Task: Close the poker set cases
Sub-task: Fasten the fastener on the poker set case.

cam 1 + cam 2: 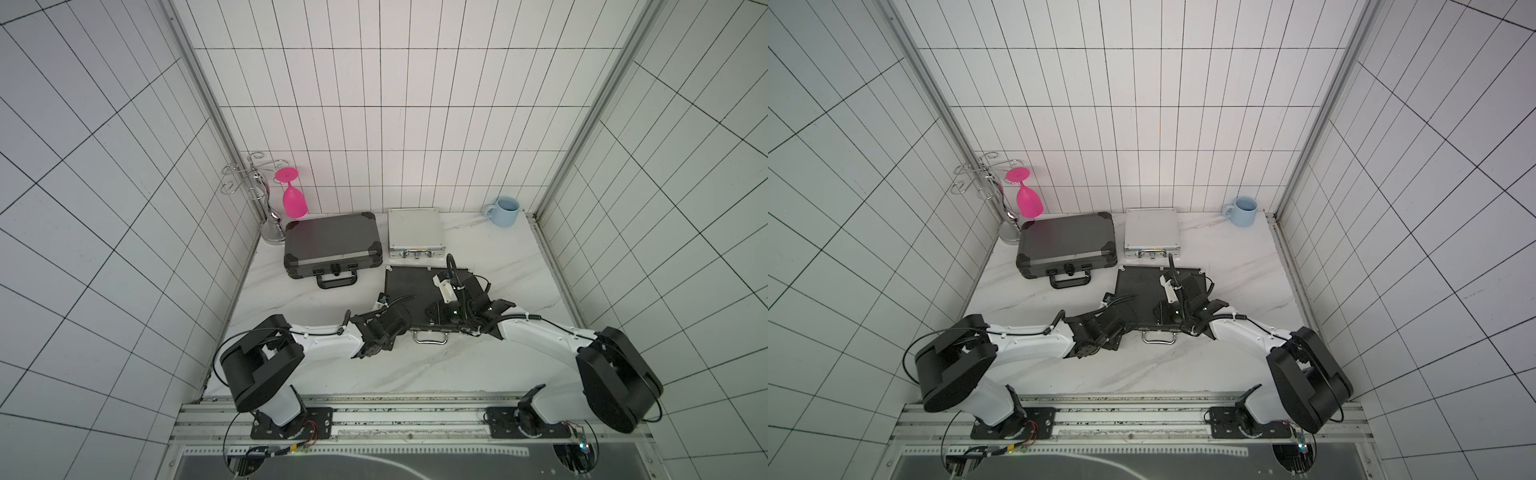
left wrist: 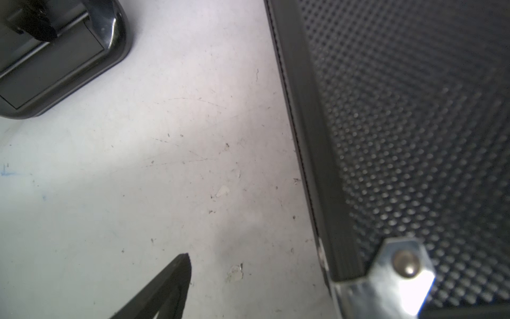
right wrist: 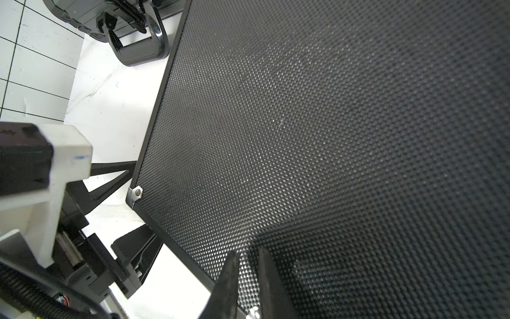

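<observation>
Top views: black case [image 1: 409,291] closed, near centre.
Left gripper [image 3: 129,204]: jaws wide, empty, at black case's near left corner.
Right gripper [image 3: 248,251]: almost closed, empty, tips on black case.

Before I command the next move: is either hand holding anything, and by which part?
Nothing is held. The left hand is open at a corner of the black dimple-textured poker case; the right hand, nearly closed, is above it.
</observation>
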Available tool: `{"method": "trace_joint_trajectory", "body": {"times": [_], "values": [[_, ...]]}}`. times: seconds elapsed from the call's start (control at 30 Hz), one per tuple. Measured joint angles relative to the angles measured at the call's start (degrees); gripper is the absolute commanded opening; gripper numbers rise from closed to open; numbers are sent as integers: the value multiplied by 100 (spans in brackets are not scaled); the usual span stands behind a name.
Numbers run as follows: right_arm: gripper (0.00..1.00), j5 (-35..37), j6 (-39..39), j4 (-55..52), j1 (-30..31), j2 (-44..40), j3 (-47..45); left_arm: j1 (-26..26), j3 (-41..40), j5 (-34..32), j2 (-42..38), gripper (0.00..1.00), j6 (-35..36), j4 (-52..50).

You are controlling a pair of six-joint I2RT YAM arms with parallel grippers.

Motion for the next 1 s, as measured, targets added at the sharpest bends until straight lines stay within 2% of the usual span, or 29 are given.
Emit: {"method": "trace_joint_trajectory", "body": {"times": [0.1, 0.23, 0.37, 0.5, 0.67, 0.9, 1.0], "values": [[18, 4, 0, 0, 0, -4, 2, 79, -221, 190, -686, 90, 0, -166], [18, 20, 0, -26, 0, -28, 4, 96, -46, 656, -1749, 90, 48, -321], [18, 52, 0, -258, -4, -122, 22, 96, 424, 977, -1982, 91, 116, -179], [19, 116, -9, -640, -85, -291, 37, 151, 1034, 1222, -1287, 90, 184, 59], [19, 46, -72, -1082, -337, -490, 57, 505, 1934, 1961, -17, 82, 210, 310], [19, 79, -205, -1617, -852, -743, 55, 586, 2155, 2800, 811, 69, 289, 713], [19, 98, -240, -1823, -911, -828, 55, 555, 2114, 2892, 1034, 62, 334, 916]]}}
